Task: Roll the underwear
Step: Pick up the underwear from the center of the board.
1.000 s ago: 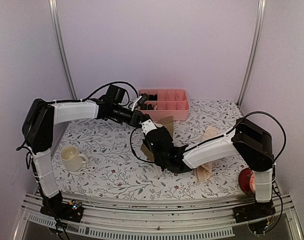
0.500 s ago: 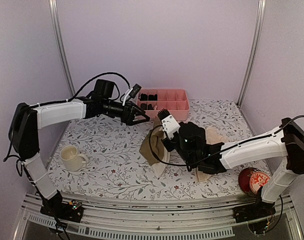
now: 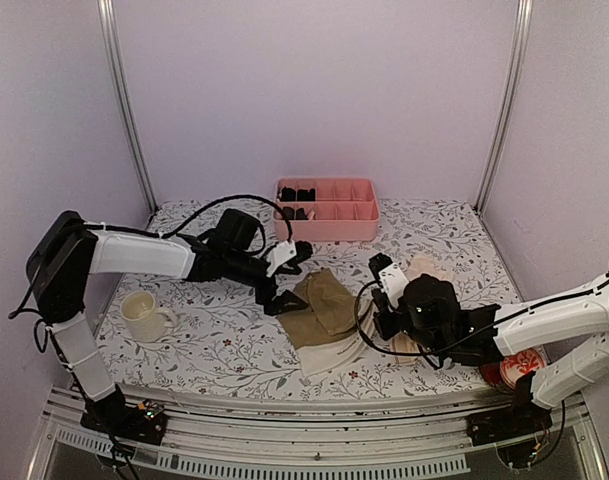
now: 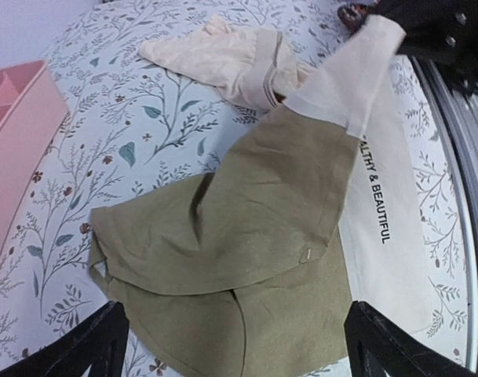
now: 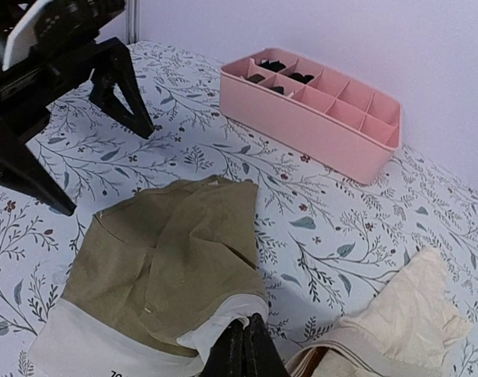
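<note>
A: Start at the tips. What is the right end effector (image 5: 244,345) doing?

B: It is clenched, its fingers pinching a fold of the cream band (image 4: 344,90) of the olive underwear (image 3: 319,305). From the left wrist view that corner rises off the bench (image 3: 214,340) toward the fingers.

A: And the left end effector (image 3: 289,277)?

B: Released, jaws spread wide and grasping nothing. It hovers just beside the olive edge on the side away from the right arm, with the cloth lying between its two fingers in its own camera.

A: How does the garment lie?

B: Mid-bench, rumpled. One olive flap is folded over the rest, and the cream panel with printed lettering lies flat on the near side. The peach underwear (image 5: 403,310) sits crumpled close by on the right arm's side; whether the two touch I cannot tell. The pink tray (image 3: 329,205) is at the back and the mug (image 3: 144,315) well off to the left.

A: So the step in hand?

B: I judge it to be spreading the cloth before any rolling. To do it well, I would pull the cream corner gently outward and set it down flat, with the left fingers pinning the opposite olive edge so nothing slides. The doubled flap needs opening first, or the roll will come out lumpy. Mind the peach piece: a careless sweep could drag it along.
</note>
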`<state>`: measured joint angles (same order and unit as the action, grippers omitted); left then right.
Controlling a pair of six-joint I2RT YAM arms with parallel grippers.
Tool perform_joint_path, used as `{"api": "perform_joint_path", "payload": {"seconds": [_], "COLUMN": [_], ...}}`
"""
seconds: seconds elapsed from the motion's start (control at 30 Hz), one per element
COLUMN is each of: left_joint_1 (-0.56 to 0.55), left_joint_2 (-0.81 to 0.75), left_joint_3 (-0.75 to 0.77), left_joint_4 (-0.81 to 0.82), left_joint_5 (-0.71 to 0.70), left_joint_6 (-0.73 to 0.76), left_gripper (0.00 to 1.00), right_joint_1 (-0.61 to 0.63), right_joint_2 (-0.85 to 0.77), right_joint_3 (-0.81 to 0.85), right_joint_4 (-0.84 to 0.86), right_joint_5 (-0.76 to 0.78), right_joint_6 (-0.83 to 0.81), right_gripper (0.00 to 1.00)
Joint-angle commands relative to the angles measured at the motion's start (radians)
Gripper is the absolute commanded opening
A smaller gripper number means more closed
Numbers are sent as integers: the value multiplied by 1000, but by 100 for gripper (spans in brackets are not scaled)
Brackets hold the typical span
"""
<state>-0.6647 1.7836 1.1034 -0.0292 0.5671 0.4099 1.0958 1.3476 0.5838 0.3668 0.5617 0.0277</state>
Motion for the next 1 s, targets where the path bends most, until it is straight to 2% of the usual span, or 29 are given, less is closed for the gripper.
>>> {"api": "perform_joint_path", "payload": {"seconds": [0.0, 0.13, 0.2, 0.4, 0.67, 0.97], "left_joint_1": [-170, -308, -349, -387, -411, -424], "left_joint_2": [-59, -39, 5, 127, 208, 276], "left_joint_3": [-69, -93, -57, 62, 131, 154], "left_joint_4": [97, 141, 130, 57, -6, -23], "left_joint_5": [-248, -438, -513, -611, -606, -621], "left_joint_6": [171, 240, 233, 180, 180, 206], "left_gripper": [98, 95, 86, 71, 72, 71], "right_joint_1": [-26, -34, -42, -67, -75, -75], "right_joint_2": [-62, -118, -141, -168, -122, -147], "right_joint_3": [-46, -94, -120, -166, -155, -165], "right_joint_4": [-109, -149, -158, -158, -150, -150], "right_joint_5": [-15, 6, 12, 9, -5, 7], "right_joint_6": [162, 233, 260, 311, 322, 323], "right_gripper": [1, 1, 1, 1, 1, 1]}}
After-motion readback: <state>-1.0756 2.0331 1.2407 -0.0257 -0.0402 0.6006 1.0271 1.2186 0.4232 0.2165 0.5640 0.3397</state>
